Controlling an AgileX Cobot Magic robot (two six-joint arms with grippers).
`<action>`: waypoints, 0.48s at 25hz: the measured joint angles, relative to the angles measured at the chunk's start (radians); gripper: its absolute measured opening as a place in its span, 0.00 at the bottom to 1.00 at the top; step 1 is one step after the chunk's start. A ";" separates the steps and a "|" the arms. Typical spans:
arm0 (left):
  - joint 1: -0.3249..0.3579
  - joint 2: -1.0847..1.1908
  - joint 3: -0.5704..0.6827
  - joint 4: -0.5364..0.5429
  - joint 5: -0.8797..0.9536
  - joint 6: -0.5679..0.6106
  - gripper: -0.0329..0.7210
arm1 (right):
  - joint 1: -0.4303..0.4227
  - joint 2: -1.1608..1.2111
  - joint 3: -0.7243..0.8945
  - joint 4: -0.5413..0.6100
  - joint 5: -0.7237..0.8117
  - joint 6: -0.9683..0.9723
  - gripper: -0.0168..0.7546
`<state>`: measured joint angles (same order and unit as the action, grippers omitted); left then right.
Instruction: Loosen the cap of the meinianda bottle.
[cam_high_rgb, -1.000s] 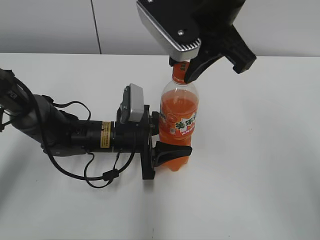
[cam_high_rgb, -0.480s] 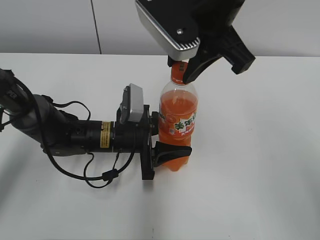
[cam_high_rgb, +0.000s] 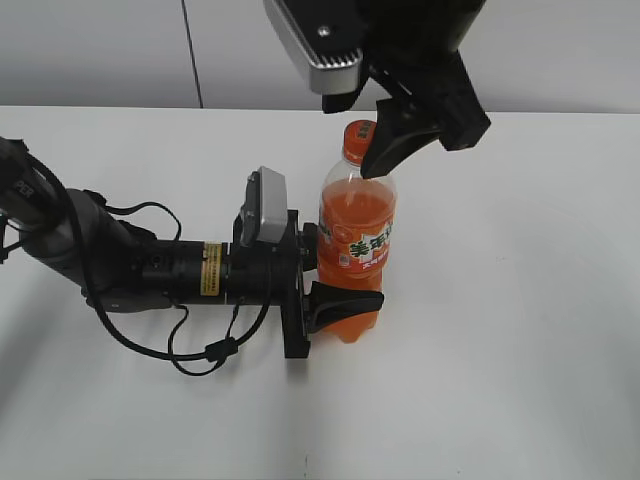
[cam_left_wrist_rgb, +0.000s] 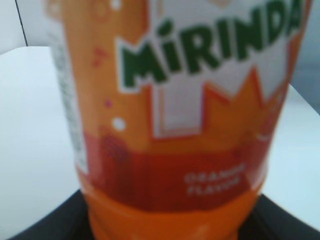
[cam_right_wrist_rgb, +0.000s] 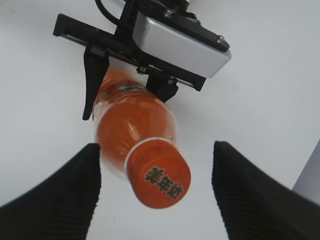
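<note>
Around the cap (cam_high_rgb: 358, 131), right jaws newly spread; left jaws pinching bottle (cam_high_rgb: 356, 240).

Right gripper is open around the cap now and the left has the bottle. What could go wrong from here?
1. The right gripper is open with the cap about midway between its fingers; closing from there might still slip.
2. The left gripper grips the meinianda bottle low on its body, far below the cap, so twisting or pushing at the top could tilt the bottle or spin it in that grip.
</note>
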<state>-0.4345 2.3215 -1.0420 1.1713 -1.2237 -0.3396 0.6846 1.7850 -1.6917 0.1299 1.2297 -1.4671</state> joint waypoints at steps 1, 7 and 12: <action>0.000 0.000 0.000 0.000 0.000 0.000 0.57 | 0.000 -0.007 0.000 0.003 0.000 0.025 0.70; 0.000 0.000 0.000 0.000 -0.002 0.000 0.57 | 0.000 -0.082 0.000 0.006 0.000 0.414 0.70; 0.000 0.000 0.000 0.000 -0.002 0.000 0.57 | 0.000 -0.106 -0.004 -0.009 0.000 1.011 0.70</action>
<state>-0.4345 2.3215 -1.0420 1.1713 -1.2258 -0.3396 0.6846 1.6787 -1.6959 0.1214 1.2297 -0.4562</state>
